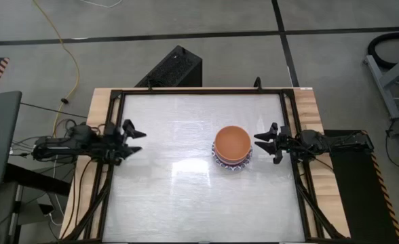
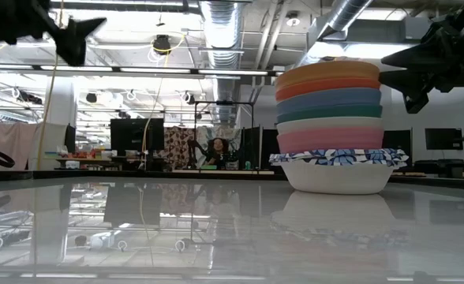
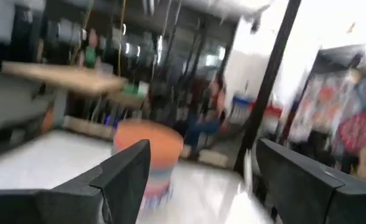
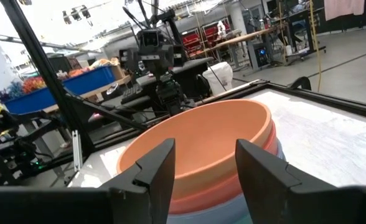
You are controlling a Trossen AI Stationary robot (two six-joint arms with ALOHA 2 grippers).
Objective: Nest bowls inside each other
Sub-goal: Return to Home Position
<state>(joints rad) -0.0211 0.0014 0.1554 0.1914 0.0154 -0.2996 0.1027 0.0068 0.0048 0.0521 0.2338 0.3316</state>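
Bowl stack sits just left of our right gripper.
Both partly open, empty; our left gripper is moving at far left.

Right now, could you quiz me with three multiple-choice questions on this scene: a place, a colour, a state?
1. Where does the bowl stack stand?
A. beside the right end effector
B. at the far left edge
C. on the floor
2. What colour is the top bowl?
A. green
B. pale orange
C. pink
3. How is the right end effector?
A. shut on a bowl
B. open, empty
C. hidden
A: high view shows them side by side, the left end effector moving opposite.
B: its orange inside faces up.
B: its fingers stand apart, gripping nothing.
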